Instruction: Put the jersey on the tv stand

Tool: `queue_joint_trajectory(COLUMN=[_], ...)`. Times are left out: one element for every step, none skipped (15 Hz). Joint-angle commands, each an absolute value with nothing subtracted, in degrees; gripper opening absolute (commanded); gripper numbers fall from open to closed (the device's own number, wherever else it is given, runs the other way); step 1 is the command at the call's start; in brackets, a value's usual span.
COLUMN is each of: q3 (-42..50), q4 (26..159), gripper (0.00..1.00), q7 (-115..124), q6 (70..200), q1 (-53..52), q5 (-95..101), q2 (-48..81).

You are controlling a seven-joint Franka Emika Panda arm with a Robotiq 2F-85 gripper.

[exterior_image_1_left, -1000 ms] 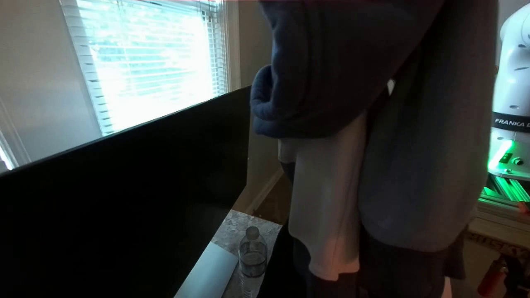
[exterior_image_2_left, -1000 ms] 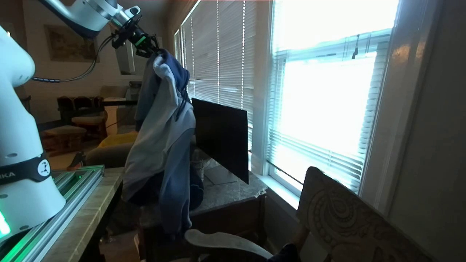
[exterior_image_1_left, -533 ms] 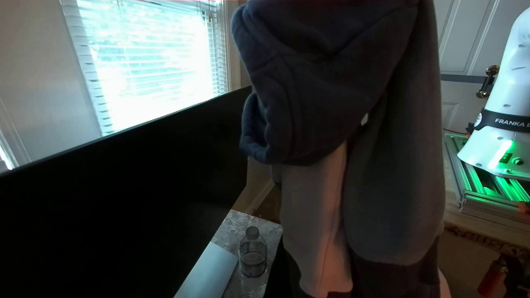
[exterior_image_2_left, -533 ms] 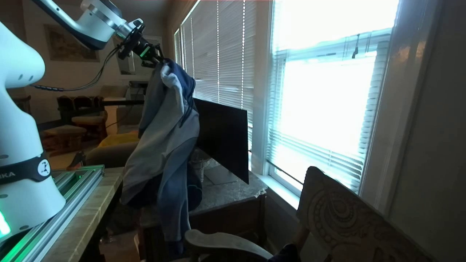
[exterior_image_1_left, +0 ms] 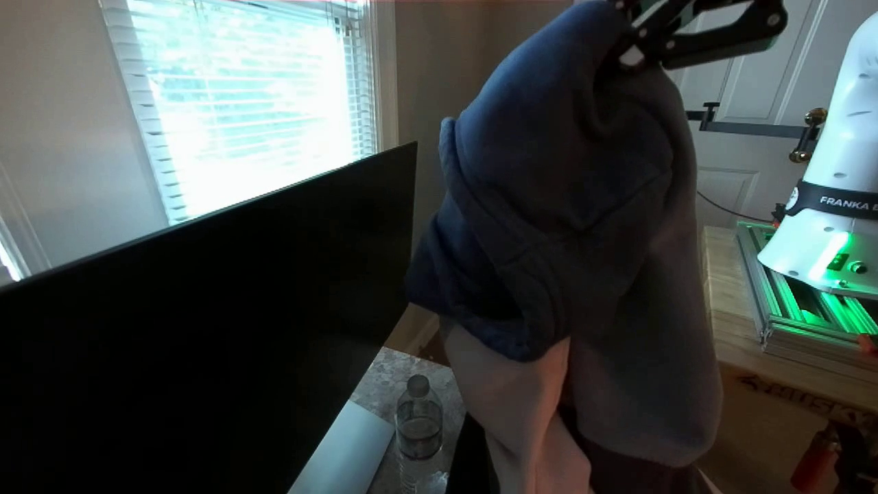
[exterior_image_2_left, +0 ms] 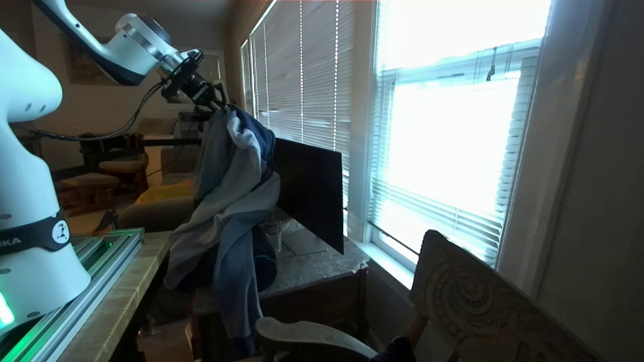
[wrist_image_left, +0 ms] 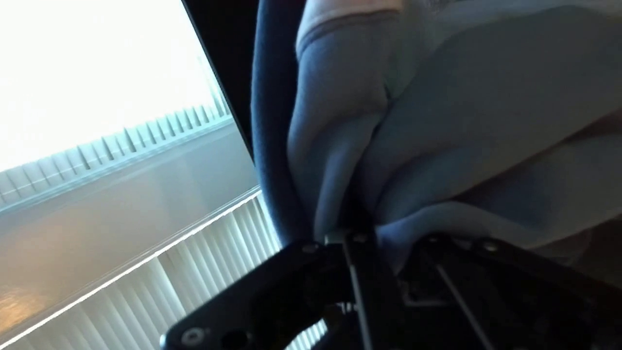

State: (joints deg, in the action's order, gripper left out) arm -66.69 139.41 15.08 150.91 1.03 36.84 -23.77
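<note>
The jersey [exterior_image_2_left: 236,201], blue-grey with paler panels, hangs in long folds from my gripper [exterior_image_2_left: 220,104]. In an exterior view the gripper [exterior_image_1_left: 632,58] shows at the top, its jaws pinching the jersey [exterior_image_1_left: 569,206] by its upper bunched part. The wrist view has cloth of the jersey [wrist_image_left: 461,121] gathered between the jaws of the gripper [wrist_image_left: 376,240]. Below and behind it is the tv stand, whose grey mottled top [exterior_image_2_left: 317,269] is partly covered from sight. One sleeve dangles in front of the stand's edge; whether the cloth rests on the top I cannot tell.
A large black screen [exterior_image_1_left: 206,357] stands along the tv stand. Before it are a clear bottle [exterior_image_1_left: 419,425] and a flat pale item [exterior_image_1_left: 350,446]. A carved wooden chair [exterior_image_2_left: 468,296] is near the stand, and the wooden table [exterior_image_2_left: 118,296] bears my base.
My gripper has come down, moving slightly toward the screen, still holding the jersey. The gripper has entered the top of an exterior view, and the jersey's lower folds have slackened and bunched.
</note>
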Motion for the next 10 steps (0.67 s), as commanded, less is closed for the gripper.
queue_joint_trajectory(q3=[-65.07, -64.56, -64.21, -64.01, -63.38, -64.26, -64.63, -64.99, -65.07, -65.25], q4=[141.15, 141.74, 142.27, 142.91, 143.44, 144.11, 144.76, 145.28, 145.58, 146.11], gripper=[0.04, 0.04, 0.04, 0.04, 0.04, 0.04, 0.04, 0.04, 0.04, 0.04], q7=[10.82, 9.98, 9.26, 8.96, 8.14, 7.71, 8.38, 8.95, 8.89, 9.07], q6=[149.41, 149.55, 148.95, 149.00, 148.43, 149.30, 150.14, 150.47, 149.79, 149.62], q1=[-1.05, -1.55, -2.10, -2.41, -3.16, -2.06, -1.56, -0.94, -0.75, -0.33], q5=[36.84, 36.49, 36.25, 36.29, 35.95, 35.61, 36.33, 37.12, 36.92, 37.22], q2=[-20.46, -19.16, -18.29, -17.08, -15.79, -15.60, -15.01, -14.78, -13.69, -13.09])
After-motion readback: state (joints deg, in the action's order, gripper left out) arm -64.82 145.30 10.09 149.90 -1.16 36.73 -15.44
